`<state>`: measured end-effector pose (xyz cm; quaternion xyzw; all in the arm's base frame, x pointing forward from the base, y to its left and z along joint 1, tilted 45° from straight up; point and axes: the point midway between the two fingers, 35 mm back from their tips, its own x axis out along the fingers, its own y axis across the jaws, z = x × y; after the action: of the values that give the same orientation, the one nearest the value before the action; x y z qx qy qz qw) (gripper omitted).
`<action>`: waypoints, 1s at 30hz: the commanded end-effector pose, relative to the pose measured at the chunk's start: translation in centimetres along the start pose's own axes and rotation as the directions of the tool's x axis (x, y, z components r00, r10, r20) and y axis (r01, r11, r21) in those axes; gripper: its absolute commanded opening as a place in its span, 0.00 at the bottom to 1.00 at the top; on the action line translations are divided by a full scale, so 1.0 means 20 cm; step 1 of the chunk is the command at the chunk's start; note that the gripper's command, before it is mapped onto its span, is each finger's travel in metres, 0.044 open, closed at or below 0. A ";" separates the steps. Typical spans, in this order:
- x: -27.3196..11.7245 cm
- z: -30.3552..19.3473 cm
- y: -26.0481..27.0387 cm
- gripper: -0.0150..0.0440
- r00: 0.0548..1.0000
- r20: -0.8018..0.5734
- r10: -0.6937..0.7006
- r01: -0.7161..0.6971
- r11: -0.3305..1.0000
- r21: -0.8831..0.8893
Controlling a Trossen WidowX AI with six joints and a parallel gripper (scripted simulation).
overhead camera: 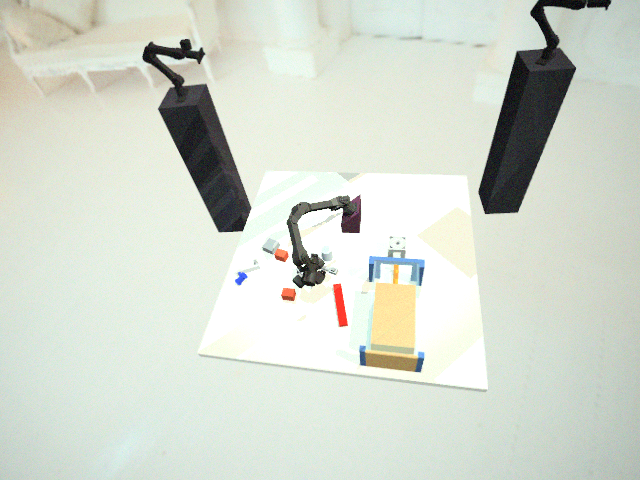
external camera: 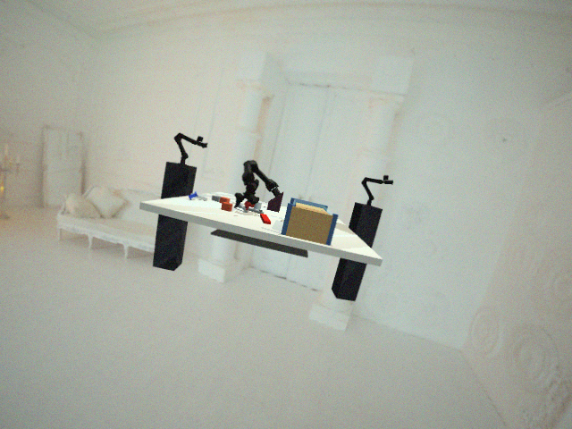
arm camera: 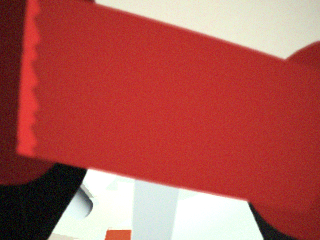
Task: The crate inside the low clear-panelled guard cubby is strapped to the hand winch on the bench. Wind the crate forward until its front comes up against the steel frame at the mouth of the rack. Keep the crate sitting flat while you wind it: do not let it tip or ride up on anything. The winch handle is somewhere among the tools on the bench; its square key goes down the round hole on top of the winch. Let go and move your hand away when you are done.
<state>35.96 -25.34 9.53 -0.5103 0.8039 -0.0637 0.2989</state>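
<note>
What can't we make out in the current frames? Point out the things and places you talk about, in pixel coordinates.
- Spool [arm camera: 150, 100]: in the wrist view its top is cut off by the frame edge; in the top view the arm [overhead camera: 294, 227] covers it.
- End effector [overhead camera: 310, 273] [external camera: 244, 203]: fingertips too small in the exterior view, mostly behind the spool in the wrist view.
- Winch [overhead camera: 397, 243]: too small in the top view to tell the hole's shape; behind the rack [overhead camera: 397, 262] [external camera: 285, 219] in the exterior view.

A grand home's salon is showing — a cushioned sofa [overhead camera: 118, 46] [external camera: 108, 222] standing near pale columns [overhead camera: 294, 31] [external camera: 244, 152].
</note>
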 end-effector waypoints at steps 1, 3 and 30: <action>0.03 0.00 0.02 1.00 1.000 -0.005 0.013 -0.013 1.000 -0.013; 0.00 0.00 0.00 0.96 1.000 0.000 0.000 0.000 1.000 -0.001; 0.00 0.00 0.00 0.42 1.000 0.000 0.000 0.000 1.000 -0.001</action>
<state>36.03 -25.22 9.56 -0.5121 0.8030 -0.0633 0.2983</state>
